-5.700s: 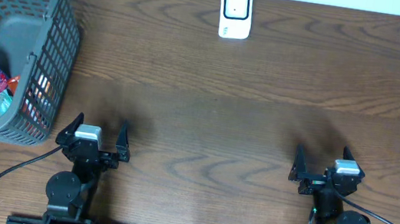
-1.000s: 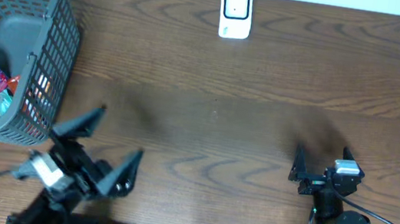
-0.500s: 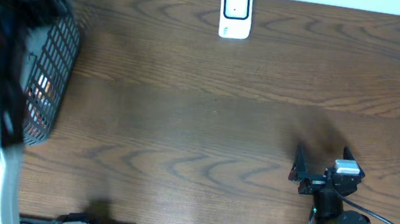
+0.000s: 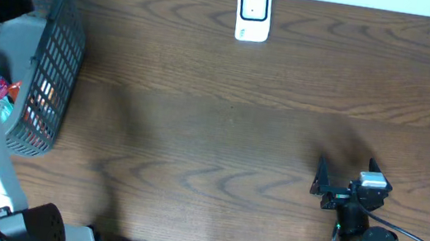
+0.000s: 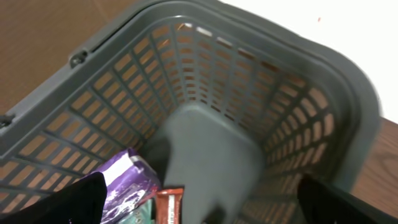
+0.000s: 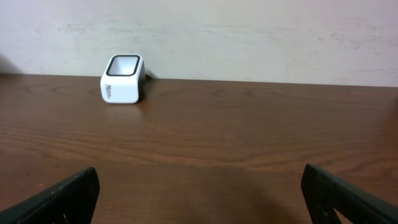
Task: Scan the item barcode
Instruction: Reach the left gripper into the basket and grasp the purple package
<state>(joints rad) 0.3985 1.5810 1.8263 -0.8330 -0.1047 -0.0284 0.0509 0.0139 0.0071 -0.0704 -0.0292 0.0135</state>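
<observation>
Over dark wood table (image 4: 243,99) by pale wall (image 6: 249,31), left gripper (image 5: 199,202) and right gripper (image 6: 199,196) spread wide, empty.

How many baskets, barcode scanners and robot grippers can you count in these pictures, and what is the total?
Basket: 1
Scanner: 1
Gripper: 2 (left gripper, right gripper)
Total: 4

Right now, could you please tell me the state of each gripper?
Left gripper: open, empty, above the basket.
Right gripper: open, empty.
</observation>
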